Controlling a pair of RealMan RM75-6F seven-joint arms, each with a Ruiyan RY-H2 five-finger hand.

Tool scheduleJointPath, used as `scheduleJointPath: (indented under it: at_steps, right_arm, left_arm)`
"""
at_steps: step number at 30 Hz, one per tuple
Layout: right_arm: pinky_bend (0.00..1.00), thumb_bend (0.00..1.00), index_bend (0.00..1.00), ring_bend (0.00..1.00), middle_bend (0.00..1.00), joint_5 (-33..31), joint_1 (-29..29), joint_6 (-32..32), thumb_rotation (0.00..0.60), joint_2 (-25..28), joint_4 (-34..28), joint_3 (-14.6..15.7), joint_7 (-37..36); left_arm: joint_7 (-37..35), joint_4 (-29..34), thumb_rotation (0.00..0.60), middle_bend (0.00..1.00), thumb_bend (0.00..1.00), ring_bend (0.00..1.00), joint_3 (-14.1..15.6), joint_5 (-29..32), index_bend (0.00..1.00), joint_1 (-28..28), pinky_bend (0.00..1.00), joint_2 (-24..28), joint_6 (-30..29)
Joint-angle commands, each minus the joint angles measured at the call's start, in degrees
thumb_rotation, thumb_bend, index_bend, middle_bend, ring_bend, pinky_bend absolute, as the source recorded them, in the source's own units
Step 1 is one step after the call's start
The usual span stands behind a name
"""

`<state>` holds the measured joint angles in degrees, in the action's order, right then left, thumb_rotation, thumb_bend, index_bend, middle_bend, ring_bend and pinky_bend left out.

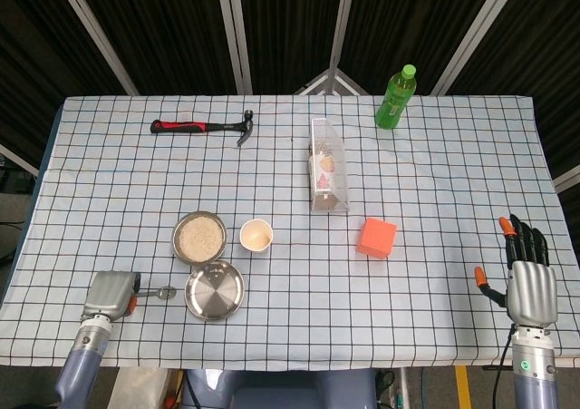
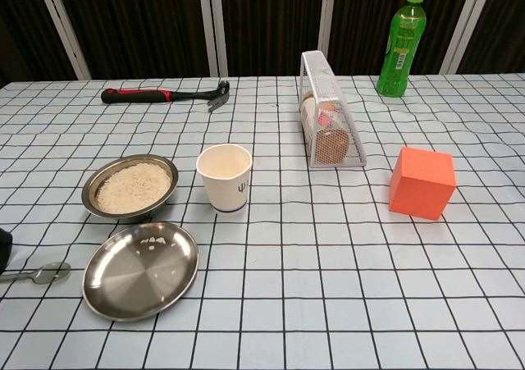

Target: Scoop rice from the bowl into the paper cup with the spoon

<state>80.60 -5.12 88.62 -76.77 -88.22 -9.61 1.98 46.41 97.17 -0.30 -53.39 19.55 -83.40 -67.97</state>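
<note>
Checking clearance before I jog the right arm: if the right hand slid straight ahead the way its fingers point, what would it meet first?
The right hand points toward the table's far edge. That strip of checkered cloth looks free; the orange block and green bottle sit well to its left.

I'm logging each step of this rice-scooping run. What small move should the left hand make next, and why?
Probably lift the spoon slightly and carry it toward the rice bowl. The left hand sits at the spoon's handle, apparently gripping it, while the spoon lies low on the table beside the steel plate. The bowl is full; the paper cup looks empty.
</note>
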Motion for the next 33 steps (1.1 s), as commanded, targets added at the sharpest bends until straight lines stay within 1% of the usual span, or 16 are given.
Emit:
scheduleJointPath:
  at_steps: [1,6,10,14,19,21,24,27,33]
  right_arm:
    - [0.0,0.38,0.0,0.0,0.0,0.0,0.0,0.1,0.6,-0.1,0.1,0.0,0.0]
    - [0.0,0.38,0.0,0.0,0.0,0.1,0.0,0.2,0.6,-0.1,0.1,-0.1,0.1]
    - [0.0,0.38,0.0,0.0,0.0,0.1,0.1,0.3,0.6,-0.1,0.0,-0.1,0.1]
    - [0.0,0.38,0.0,0.0,0.0,0.1,0.1,0.3,0.6,-0.1,0.0,-0.1,0.3]
    - [0.0,0.38,0.0,0.0,0.0,0.2,0.1,0.4,0.6,-0.1,-0.1,-0.1,0.4]
    - [0.0,0.38,0.0,0.0,0.0,0.1,0.1,0.3,0.6,-0.1,-0.1,-0.1,0.4]
    - [0.0,0.38,0.0,0.0,0.0,0.1,0.1,0.3,0.6,-0.1,-0.2,-0.1,0.3]
    - [0.0,0.38,0.0,0.0,0.0,0.0,0.1,0.4,0.6,-0.1,-0.1,-0.1,0.3]
    - [0.0,0.38,0.0,0.0,0.0,0.0,0.2,0.6,0.6,-0.2,-0.1,-0.2,0.2]
  left_arm:
    - [-0.1,-0.1,0.6,1.0,0.44,1.0,0.1,0.3,0.51,0.1,1.0,-0.1,-0.1]
    - [-0.6,0.1,0.6,1.0,0.46,1.0,0.3,-0.3,0.53,0.3,1.0,-0.1,-0.6]
    - [-0.9,1.7,0.6,1.0,0.46,1.0,0.3,-2.2,0.53,0.5,1.0,1.0,-1.7]
    - [-0.1,4.7,0.6,1.0,0.47,1.0,0.0,-3.8,0.53,1.1,1.0,3.2,-3.1]
    - [2.9,8.0,0.6,1.0,0.47,1.0,-0.6,-3.8,0.53,2.4,1.0,6.5,-3.6]
    - [4.9,9.7,0.6,1.0,0.48,1.0,-1.0,-3.0,0.54,3.3,1.0,8.5,-3.3]
    - [7.9,12.5,0.6,1.0,0.48,1.0,-2.3,0.0,0.54,5.2,1.0,11.5,-2.4]
    - [11.7,14.2,0.6,1.0,0.49,1.0,-4.3,3.9,0.54,8.1,1.0,14.3,-1.1]
    - [16.6,14.5,0.6,1.0,0.49,1.0,-7.4,10.4,0.54,13.4,1.0,16.1,0.9]
